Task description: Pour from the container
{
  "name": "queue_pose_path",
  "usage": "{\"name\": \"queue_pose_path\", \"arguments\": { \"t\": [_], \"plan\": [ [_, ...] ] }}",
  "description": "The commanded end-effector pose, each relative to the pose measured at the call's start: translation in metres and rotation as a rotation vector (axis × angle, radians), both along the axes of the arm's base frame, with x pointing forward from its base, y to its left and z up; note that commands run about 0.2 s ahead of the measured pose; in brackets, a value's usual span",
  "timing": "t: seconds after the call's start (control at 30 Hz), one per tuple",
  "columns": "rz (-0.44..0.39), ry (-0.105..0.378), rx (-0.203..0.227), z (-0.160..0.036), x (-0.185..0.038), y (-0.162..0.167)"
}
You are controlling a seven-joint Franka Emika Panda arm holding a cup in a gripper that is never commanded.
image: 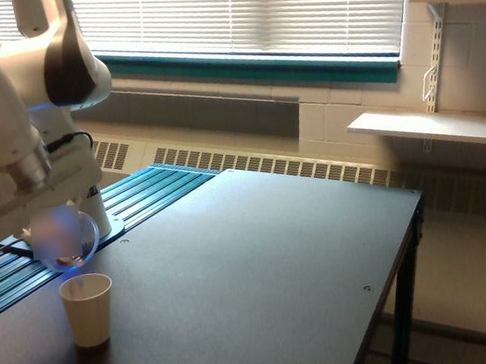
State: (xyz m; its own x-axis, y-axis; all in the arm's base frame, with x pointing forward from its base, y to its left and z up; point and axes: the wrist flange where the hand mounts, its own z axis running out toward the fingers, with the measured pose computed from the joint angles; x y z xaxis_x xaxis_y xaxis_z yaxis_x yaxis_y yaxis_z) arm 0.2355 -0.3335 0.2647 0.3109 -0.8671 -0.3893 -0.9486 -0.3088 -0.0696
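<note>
The container [65, 238], a small clear rounded cup with reddish-pink pieces inside, hangs tipped and motion-blurred under the white arm at the exterior view's left. My gripper [51, 221] is shut on it, its fingers mostly hidden behind the white hand. The container's lower edge sits just above and slightly left of the cream paper cup [88, 309], which stands upright on the dark table [262, 276].
The arm's base plate [100, 233] sits on a teal ribbed surface [152, 190] behind the table's left end. A radiator grille, a window with blinds and a wall shelf [433, 127] lie beyond. The table's right edge drops off near the shelf.
</note>
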Motion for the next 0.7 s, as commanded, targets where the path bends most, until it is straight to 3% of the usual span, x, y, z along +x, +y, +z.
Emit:
{"name": "queue_pose_path", "arguments": {
  "t": [0.03,0.33,0.53,0.7],
  "plan": [
    [0.037,-0.004,-0.001,0.0,0.011,-0.001],
    [0.059,0.014,-0.003,-0.007,0.016,0.003],
    [0.061,0.047,-0.031,-0.013,0.018,0.01],
    [0.052,0.079,-0.025,-0.017,0.016,0.015]
  ]
}}
